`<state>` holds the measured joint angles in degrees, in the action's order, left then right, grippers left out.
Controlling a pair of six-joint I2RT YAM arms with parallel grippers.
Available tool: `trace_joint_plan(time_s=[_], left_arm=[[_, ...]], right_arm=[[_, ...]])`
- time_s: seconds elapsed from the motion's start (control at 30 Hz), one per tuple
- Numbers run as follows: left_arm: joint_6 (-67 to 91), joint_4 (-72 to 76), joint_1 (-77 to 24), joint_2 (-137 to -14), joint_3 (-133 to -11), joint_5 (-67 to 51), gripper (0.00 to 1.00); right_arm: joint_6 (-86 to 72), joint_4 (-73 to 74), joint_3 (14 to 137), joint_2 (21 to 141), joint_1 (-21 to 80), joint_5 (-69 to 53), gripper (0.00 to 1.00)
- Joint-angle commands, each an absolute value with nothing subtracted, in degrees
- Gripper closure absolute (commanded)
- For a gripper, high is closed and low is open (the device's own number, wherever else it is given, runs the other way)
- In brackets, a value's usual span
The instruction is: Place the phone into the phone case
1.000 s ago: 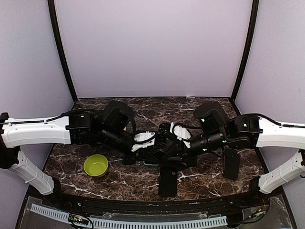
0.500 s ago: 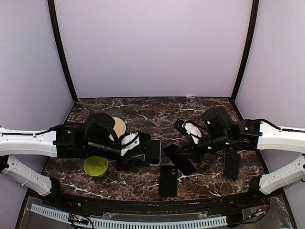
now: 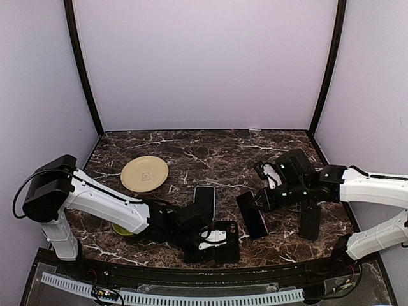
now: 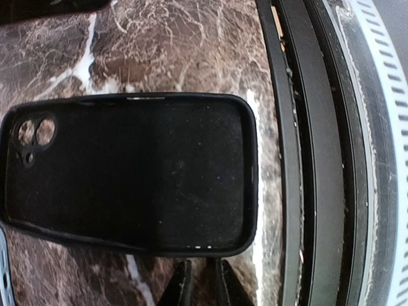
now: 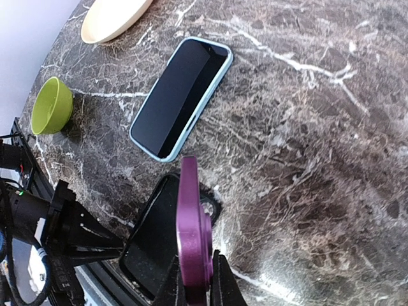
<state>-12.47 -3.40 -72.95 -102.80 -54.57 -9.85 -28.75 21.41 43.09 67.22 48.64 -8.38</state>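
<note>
- Phone (image 3: 204, 203): lies flat on the marble table (image 3: 210, 159), dark screen up, pale blue rim showing all round. No gripper touches it.
- Phone sits near the middle of the table, just beyond the phone case (image 4: 134, 172) on the side away from the arm bases. The right wrist view shows a strip of bare marble between the two.
- Phone case: black, lying flat with its hollow side up and nothing in it. Camera cut-outs sit at one short end. It lies close to the near edge of the table, with the black edge rail just beside its other short end.
- Left gripper (image 4: 202, 287): low over the table at one long side of the case. Its fingertips (image 4: 183, 285) stand almost together with nothing seen between them, just short of the case rim; contact with the rim cannot be judged.
- Right gripper (image 5: 194, 284): clamped on a thin purple slab (image 5: 190, 217), held on edge above the table, right of the phone. Whether this slab is a case or a handset cannot be told.
- Cream plate (image 3: 145, 173): toward the far left of the table, well apart from the phone.
- Green bowl (image 5: 52, 105): near the front left, partly behind the left arm in the top view.
</note>
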Motion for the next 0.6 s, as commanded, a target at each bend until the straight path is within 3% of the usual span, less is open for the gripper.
trace_joint_plan(time_s=[0.0,0.2,0.43,0.57], left_arm=[[-13.8,0.7,-73.2,-104.8,-56.9,-12.8,0.86],[-13.9,4.6,-73.3,-107.7,-60.3,-11.1,0.85],[-9.0,14.8,-72.8,-94.7,-47.1,-8.4,0.76],[-7.8,16.1,-72.8,-93.4,-43.7,-6.3,0.75]], right_arm=[[-32.1,16.9,42.4,66.9,47.5,-13.1,1.00],[-32.6,11.8,42.0,68.9,47.0,-20.7,1.00],[-39.7,-0.4,36.9,74.3,47.1,-28.1,1.00],[-40.0,-3.7,36.5,78.0,47.2,-30.8,1.00]])
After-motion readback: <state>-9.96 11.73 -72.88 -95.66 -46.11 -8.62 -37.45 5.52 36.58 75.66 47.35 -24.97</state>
